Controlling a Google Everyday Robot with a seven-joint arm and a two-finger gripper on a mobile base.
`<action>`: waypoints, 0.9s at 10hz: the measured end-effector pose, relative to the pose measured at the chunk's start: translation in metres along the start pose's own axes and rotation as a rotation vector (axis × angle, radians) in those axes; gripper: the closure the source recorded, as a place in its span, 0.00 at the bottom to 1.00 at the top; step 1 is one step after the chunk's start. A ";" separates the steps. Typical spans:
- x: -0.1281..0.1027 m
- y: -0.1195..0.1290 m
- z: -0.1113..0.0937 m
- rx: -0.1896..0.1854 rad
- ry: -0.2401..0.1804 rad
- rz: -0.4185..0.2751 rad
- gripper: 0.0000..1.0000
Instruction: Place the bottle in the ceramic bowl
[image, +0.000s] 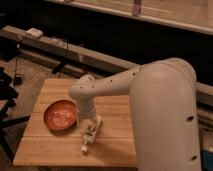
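Note:
The whitish bottle (90, 136) lies on its side on the wooden table (50, 145), its length running from near the arm's end toward the front edge. The orange-red ceramic bowl (60, 115) with a pale swirl at its centre sits just left of the bottle and holds nothing. My gripper (93, 122) hangs from the white arm (110, 87), directly over the bottle's far end and very close to it. I cannot tell whether it touches the bottle.
The table's front edge (75, 164) runs close below the bottle. My large white arm body (165, 120) covers the table's right side. A long dark bench (75, 50) with a small white box and cables stands behind the table.

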 end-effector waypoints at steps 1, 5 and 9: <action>0.000 -0.003 0.004 0.003 0.011 0.007 0.35; -0.001 -0.018 0.014 0.009 0.031 0.042 0.35; -0.002 -0.021 0.027 -0.014 0.051 0.060 0.35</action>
